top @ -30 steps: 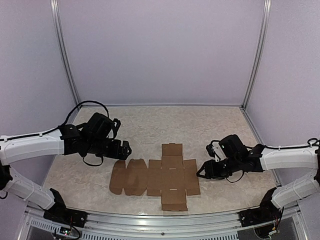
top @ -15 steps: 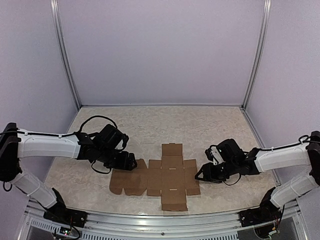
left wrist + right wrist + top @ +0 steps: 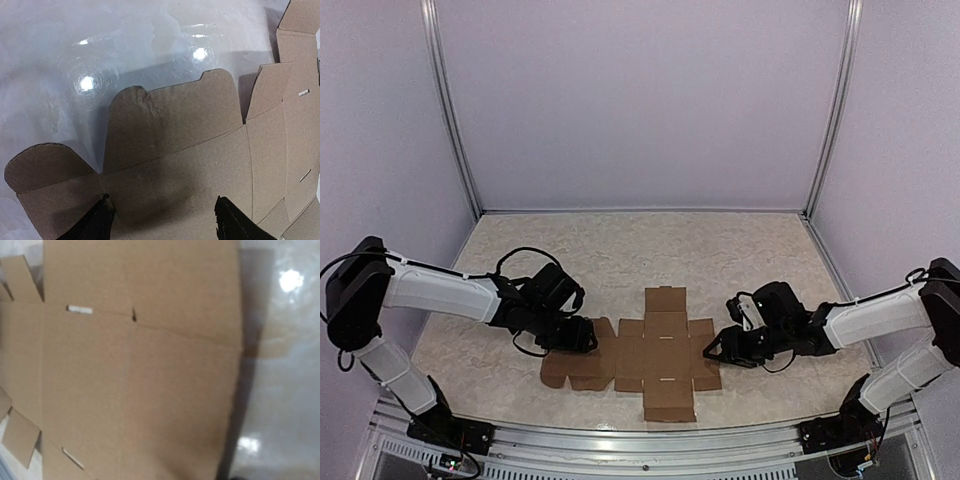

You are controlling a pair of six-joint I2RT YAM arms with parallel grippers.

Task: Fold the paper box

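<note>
Paper box (image 3: 660, 360) seems light, thin, bends easily; take by edge flaps. Left gripper (image 3: 164, 222) jaws apart; right gripper (image 3: 713, 348) jaws: cannot tell.

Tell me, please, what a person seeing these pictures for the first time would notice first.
The flat brown paper box, an unfolded sheet with flaps and slots, lies in the middle of the pale marbled table, toward its near edge. The left gripper hangs low over the sheet's left flaps with jaws apart, and the right gripper is at its right edge.
</note>
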